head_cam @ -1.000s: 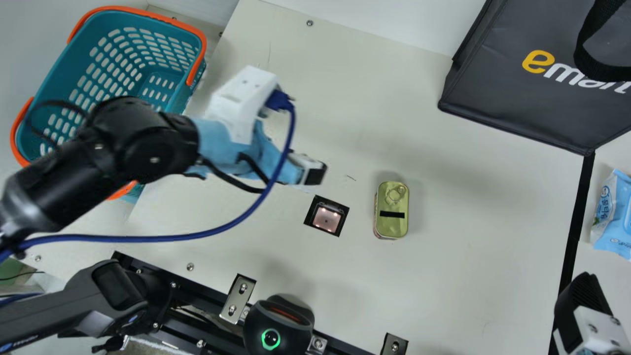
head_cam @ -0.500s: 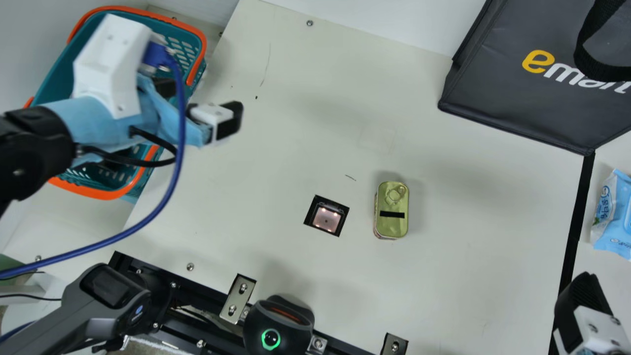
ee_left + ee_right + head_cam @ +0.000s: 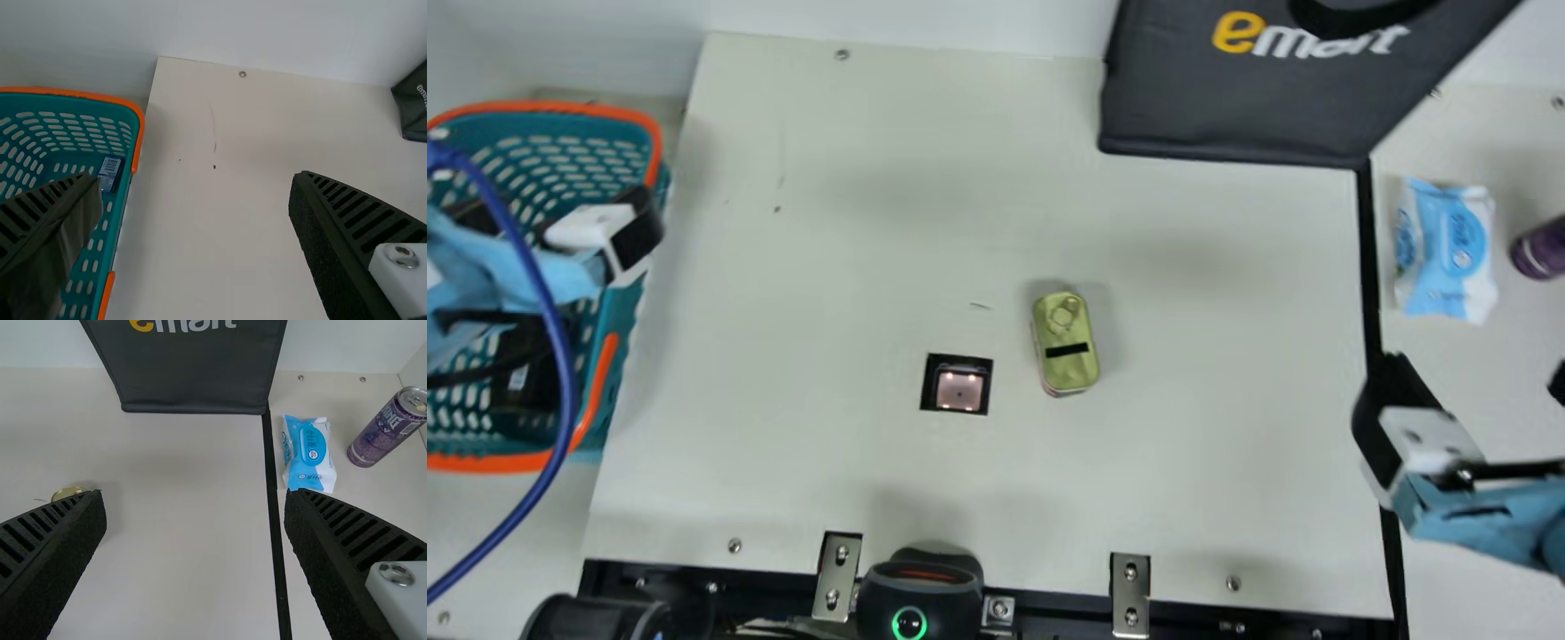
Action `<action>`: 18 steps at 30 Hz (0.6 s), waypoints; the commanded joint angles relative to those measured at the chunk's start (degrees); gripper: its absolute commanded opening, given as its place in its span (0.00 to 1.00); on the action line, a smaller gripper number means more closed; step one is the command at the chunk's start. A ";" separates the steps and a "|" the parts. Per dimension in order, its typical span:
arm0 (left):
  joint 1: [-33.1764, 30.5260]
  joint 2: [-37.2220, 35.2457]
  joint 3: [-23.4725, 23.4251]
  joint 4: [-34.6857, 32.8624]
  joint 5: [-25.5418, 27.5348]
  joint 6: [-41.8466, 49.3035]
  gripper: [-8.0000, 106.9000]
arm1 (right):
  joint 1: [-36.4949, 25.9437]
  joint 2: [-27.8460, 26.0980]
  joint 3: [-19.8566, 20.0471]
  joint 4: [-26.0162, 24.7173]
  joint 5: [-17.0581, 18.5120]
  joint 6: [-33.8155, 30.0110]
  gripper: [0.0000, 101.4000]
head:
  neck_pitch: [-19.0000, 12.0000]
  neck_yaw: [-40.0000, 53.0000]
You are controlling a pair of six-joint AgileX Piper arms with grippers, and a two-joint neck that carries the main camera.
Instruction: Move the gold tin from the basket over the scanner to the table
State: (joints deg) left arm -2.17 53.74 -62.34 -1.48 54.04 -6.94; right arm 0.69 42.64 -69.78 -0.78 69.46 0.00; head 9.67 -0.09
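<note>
Currently, the flat gold metal tin (image 3: 1069, 348) is set on the cream desk (image 3: 854, 462), right of the square black scanner (image 3: 959, 391). The left claw (image 3: 560, 218) and right claw (image 3: 1476, 382) are held wide open, both empty.

gold tin (image 3: 1065, 342) on table (image 3: 1209, 373) near scanner (image 3: 959, 391)

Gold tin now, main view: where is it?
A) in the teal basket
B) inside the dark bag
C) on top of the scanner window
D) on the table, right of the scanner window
D: the gold tin sits on the table, right of the scanner window.
</note>
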 commanded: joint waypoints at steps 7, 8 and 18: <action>0.00 0.00 0.00 0.00 0.00 0.00 0.85 | 1.77 0.25 0.62 -0.51 -0.53 -1.89 0.94 | -1.75 -1.49; 0.00 0.00 0.00 0.00 0.00 0.00 0.85 | 2.46 0.30 0.88 -0.64 -0.69 -2.63 0.94 | -1.75 -1.49; 0.00 0.00 0.00 0.00 0.00 0.00 0.85 | 15.96 2.67 5.67 -4.29 -3.33 -7.53 0.94 | -1.75 -1.49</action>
State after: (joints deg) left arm -2.17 53.74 -62.34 -1.48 54.04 -6.94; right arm 12.84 44.92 -64.62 -4.46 66.47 -7.59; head 9.67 -1.58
